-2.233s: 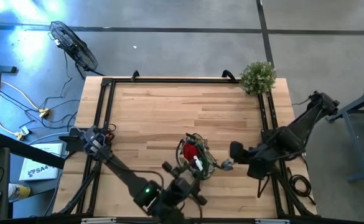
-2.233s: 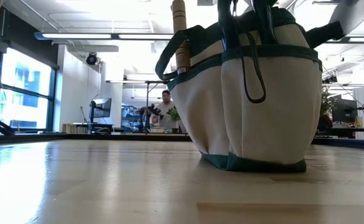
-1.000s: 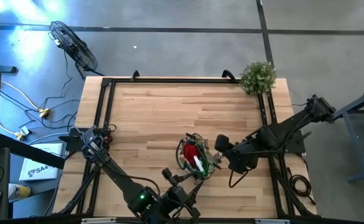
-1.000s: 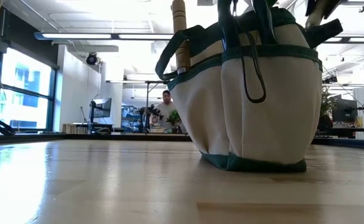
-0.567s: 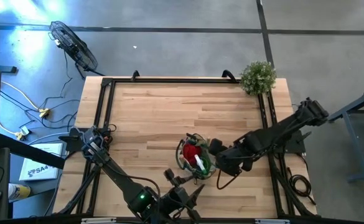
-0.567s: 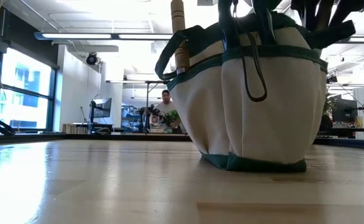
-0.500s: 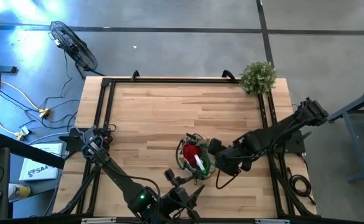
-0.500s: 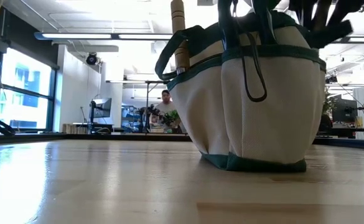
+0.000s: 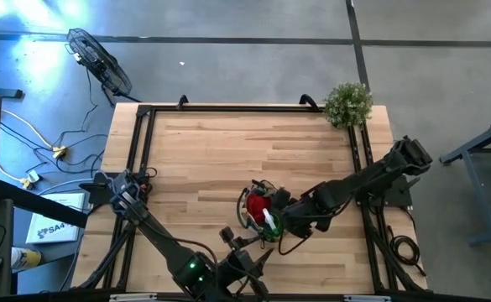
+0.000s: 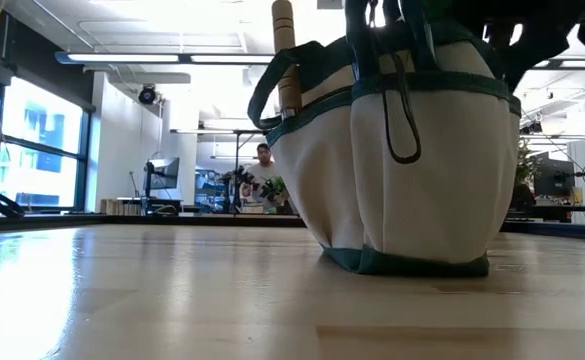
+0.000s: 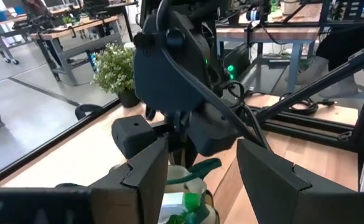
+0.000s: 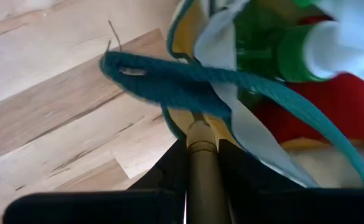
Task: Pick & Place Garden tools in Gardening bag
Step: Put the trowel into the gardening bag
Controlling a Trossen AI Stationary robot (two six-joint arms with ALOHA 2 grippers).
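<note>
A: Bag (image 9: 260, 211)?
B: Lower centre of the high view, on the table (image 9: 228, 151); red cone (image 9: 258, 204) and spray bottle (image 12: 318, 46) inside.
A: Grippers?
B: Right gripper (image 12: 200, 163) clamps a trowel handle (image 12: 200, 146) at the bag's rim. Left gripper (image 11: 200, 165) just below the bag, fingers parted, empty.

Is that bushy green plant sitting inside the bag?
No, the plant stands at the table's far right corner, well apart from the bag near the front edge.
</note>
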